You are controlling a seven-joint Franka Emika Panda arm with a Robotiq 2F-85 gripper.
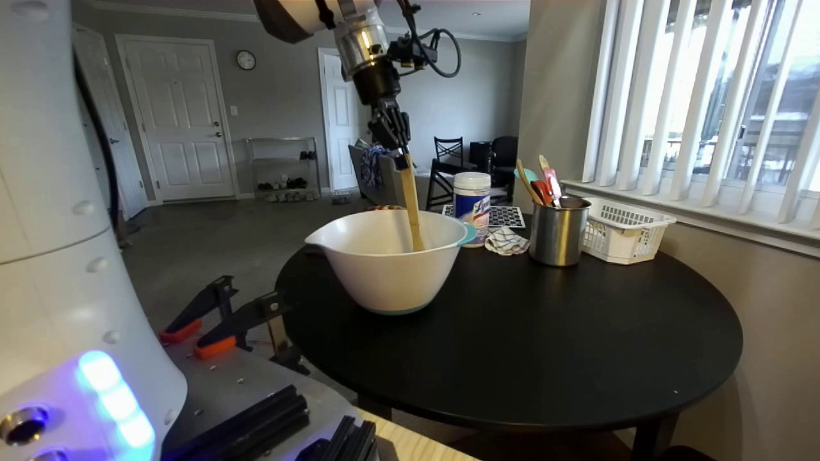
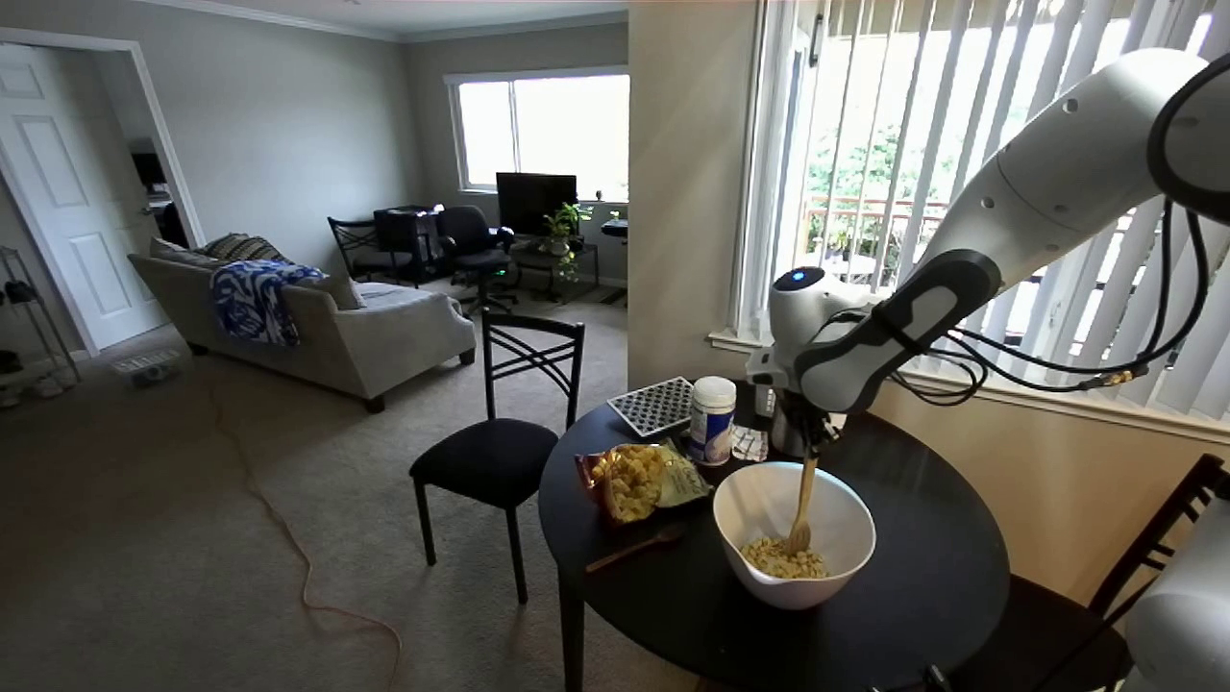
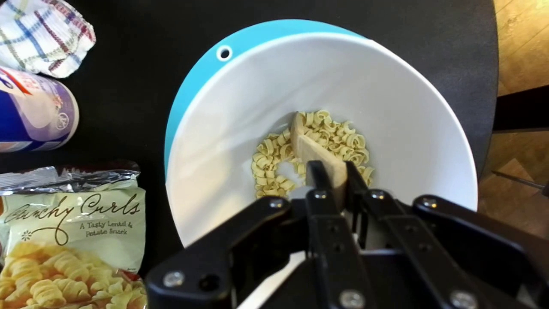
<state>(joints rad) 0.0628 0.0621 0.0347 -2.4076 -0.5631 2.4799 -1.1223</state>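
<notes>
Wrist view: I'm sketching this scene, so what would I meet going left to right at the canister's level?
Canister, black tabletop, teal edge of the white bowl, wooden utensil inside it, tabletop again, dark object I can't identify. Left out: curled pieces, lying on both sides of the utensil.

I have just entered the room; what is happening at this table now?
A robot arm reaches over a round black table. Its gripper is closed on the upper part of a wooden utensil, whose lower end stands among small pale curls in a white bowl. A Crunchy Curls bag and a brown spoon are beside the bowl.
</notes>
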